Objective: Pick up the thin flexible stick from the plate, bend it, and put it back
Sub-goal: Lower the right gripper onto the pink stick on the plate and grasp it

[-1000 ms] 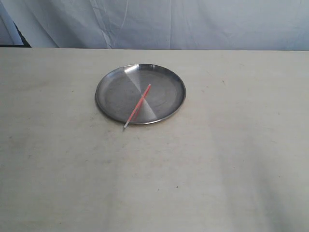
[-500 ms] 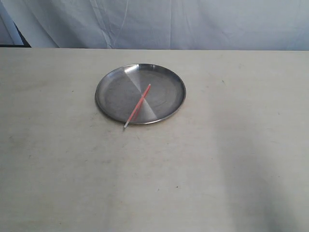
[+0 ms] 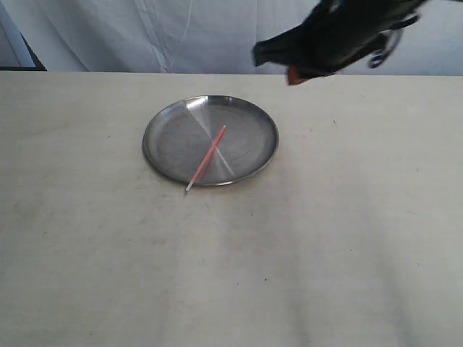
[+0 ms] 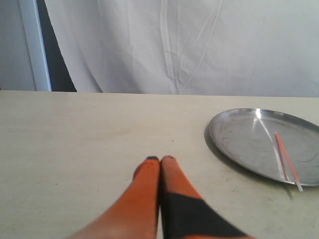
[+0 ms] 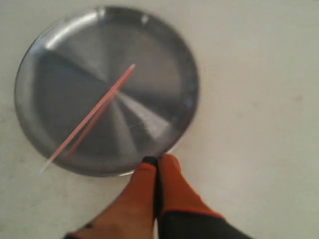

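The silver plate lies on the pale table, left of centre. The thin orange-red stick lies straight across it, its whitish end poking over the near rim. High above the table at the upper right, my right arm enters the view, dark and blurred, with the orange tip of the right gripper showing. From the right wrist, the plate and stick lie below the right gripper, which is shut and empty. My left gripper is shut and empty, well above the table, with the plate and stick off to one side.
A white cloth backdrop hangs behind the table's far edge. A dark gap shows at the back left corner. Bare pale tabletop surrounds the plate.
My right arm has come into the exterior view at the upper right, above the table beyond the plate. The plate and stick have not moved.
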Tool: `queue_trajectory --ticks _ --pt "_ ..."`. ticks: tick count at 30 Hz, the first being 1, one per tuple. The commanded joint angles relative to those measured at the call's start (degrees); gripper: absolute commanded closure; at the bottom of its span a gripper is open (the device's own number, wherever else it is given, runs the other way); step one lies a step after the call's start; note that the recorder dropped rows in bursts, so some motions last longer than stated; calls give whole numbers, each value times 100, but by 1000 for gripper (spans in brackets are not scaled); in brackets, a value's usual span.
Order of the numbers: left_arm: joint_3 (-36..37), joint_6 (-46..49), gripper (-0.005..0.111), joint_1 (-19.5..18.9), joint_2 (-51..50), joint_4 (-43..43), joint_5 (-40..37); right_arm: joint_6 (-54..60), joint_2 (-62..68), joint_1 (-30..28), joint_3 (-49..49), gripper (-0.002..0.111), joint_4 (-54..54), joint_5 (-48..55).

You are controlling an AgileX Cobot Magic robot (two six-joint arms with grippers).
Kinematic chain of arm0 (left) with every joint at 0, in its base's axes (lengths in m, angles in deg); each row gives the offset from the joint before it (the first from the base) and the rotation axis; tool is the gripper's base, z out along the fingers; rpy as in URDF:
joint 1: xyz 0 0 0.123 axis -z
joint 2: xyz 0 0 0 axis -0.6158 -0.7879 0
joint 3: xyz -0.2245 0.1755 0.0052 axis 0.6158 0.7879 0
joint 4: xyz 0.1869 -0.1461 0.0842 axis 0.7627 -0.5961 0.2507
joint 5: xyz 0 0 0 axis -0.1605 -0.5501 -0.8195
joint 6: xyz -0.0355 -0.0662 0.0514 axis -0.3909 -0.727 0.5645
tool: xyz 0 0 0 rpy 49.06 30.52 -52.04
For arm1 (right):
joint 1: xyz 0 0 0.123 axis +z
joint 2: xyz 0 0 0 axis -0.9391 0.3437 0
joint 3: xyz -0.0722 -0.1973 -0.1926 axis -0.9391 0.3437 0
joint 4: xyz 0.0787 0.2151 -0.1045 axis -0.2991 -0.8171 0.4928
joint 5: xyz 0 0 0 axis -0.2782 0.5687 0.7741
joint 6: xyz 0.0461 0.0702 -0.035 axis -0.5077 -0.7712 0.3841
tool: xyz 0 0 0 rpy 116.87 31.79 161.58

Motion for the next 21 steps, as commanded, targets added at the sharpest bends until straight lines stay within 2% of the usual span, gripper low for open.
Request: queue_trajectory --ticks 1,3,5,10,11,21 --pt "4 -4 107 18 47 38 24 64 1555 449 -1434 109 -791 1006" --pt "4 -4 107 18 47 38 24 64 1967 575 -1919 108 -1067 1237" --pt "4 -4 107 18 47 38 24 64 2235 688 -2199 99 -1207 1299" --pt "4 -4 107 18 47 38 24 181 2542 926 -2380 59 -1192 1242" --pt "4 -4 107 18 47 38 24 181 2574 939 -2380 55 -1162 1264" --pt "4 -4 107 18 47 38 24 -152 3153 939 -2445 60 -1162 1166"
